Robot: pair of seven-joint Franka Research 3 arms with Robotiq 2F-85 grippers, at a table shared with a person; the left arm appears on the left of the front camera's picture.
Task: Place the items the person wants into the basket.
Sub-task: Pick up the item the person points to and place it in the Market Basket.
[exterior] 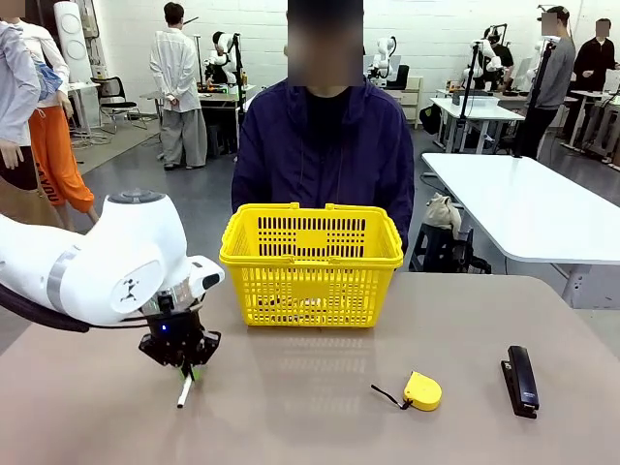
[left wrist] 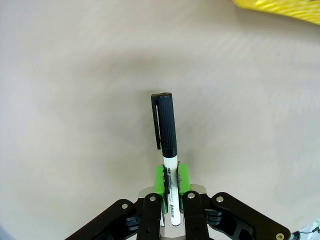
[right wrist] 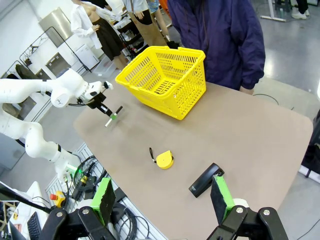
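Note:
My left gripper (exterior: 194,369) is shut on a white marker (exterior: 184,391) with a black cap, near the table's front left. In the left wrist view the green pads (left wrist: 160,179) clamp the marker's white barrel (left wrist: 170,172), and the capped end sticks out beyond them over the bare tabletop. The yellow lattice basket (exterior: 310,258) stands at the far middle of the table in front of the person (exterior: 325,145) in a dark jacket. Something dark lies inside the basket (right wrist: 187,77). My right gripper (right wrist: 162,197) hangs open high over the table's near right.
A round yellow tape measure (exterior: 422,390) with a black strap lies right of centre. A black stapler (exterior: 521,380) lies farther right. A corner of the basket (left wrist: 285,10) shows in the left wrist view. Bare tabletop stretches between the marker and the basket.

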